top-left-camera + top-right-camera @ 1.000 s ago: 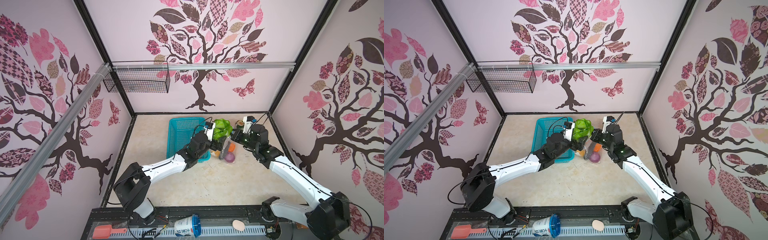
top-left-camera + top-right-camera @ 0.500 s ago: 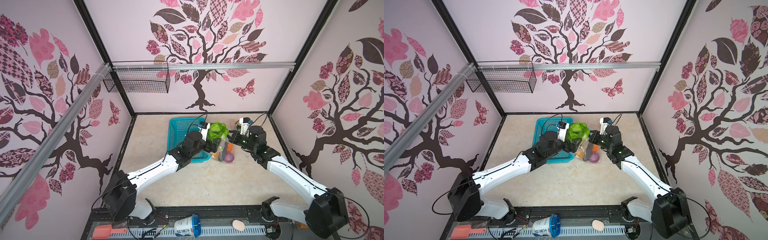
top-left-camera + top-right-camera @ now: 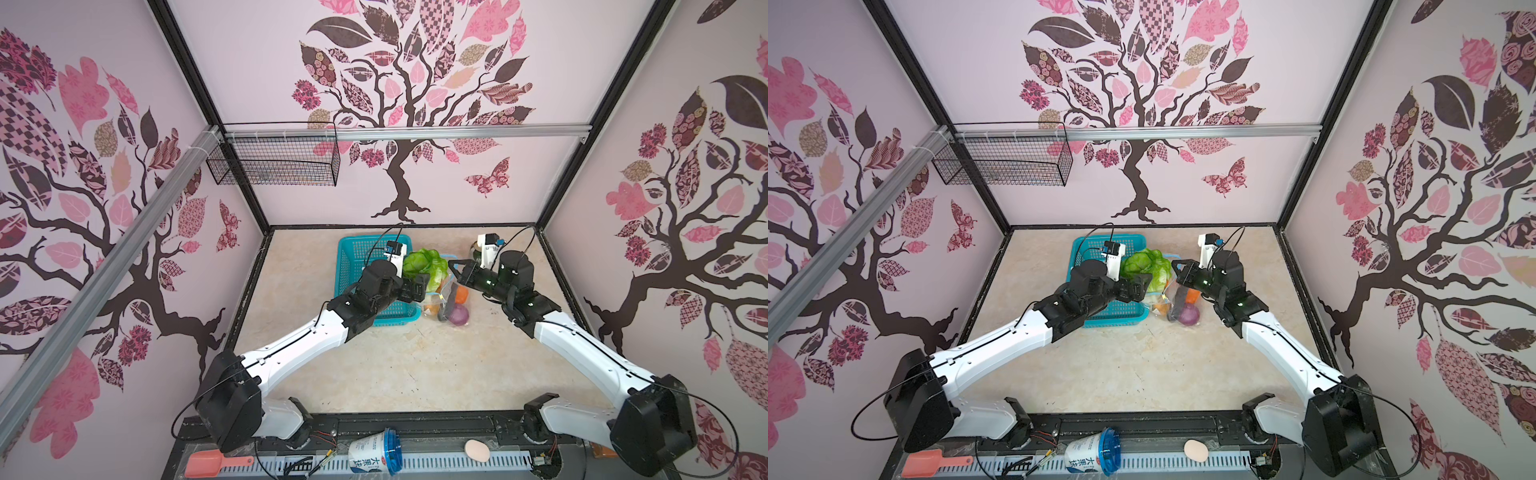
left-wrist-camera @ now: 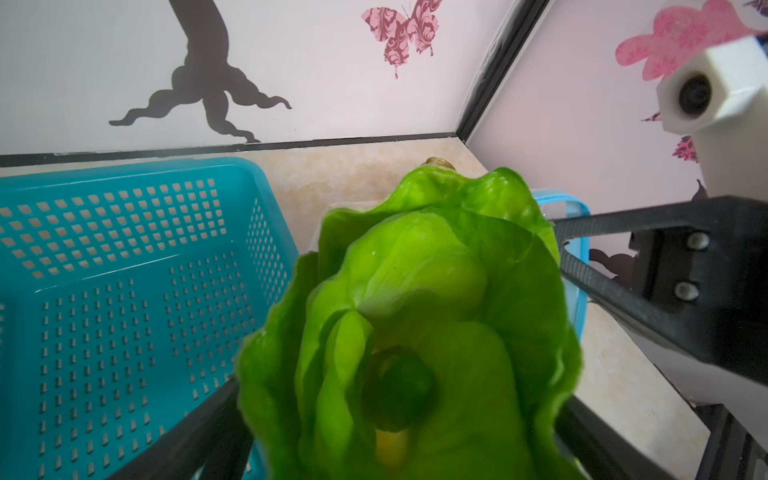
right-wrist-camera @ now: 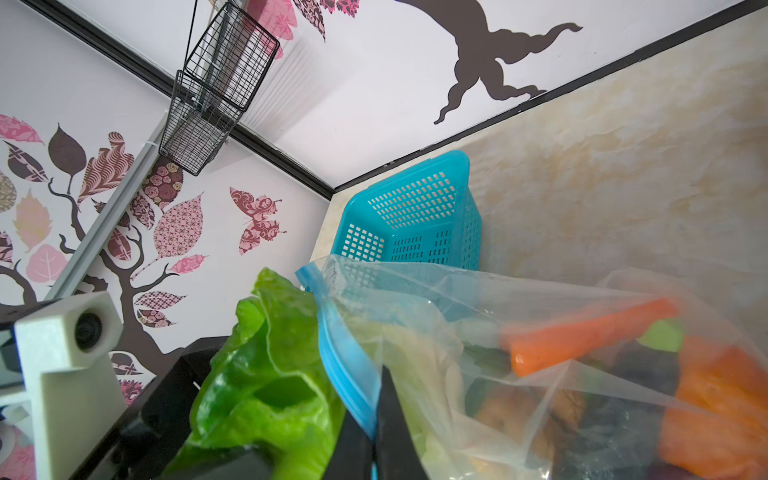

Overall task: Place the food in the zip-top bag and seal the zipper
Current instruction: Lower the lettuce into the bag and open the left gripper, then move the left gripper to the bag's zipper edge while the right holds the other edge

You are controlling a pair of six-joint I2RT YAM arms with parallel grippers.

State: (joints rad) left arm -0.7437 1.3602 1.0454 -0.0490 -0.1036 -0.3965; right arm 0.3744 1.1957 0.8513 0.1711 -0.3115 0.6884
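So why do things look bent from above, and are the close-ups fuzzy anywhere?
In both top views the wide lens bows the corner posts; light is even, shadows faint. In the left wrist view the cabbage goes soft at its nearest leaves, the basket crisp. In the right wrist view the carrot inside the bag looks smeared.

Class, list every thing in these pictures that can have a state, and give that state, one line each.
napa cabbage, gripped, raised beside the bag's mouth, not inside.
left end effector, closed on the napa cabbage.
zip-top bag, mouth held up, partly filled.
zipper, unsealed.
right end effector, shut on the zip-top bag's rim.
carrot, inside the bag.
teal basket, upright, empty where visible.
cup, lying on its side.
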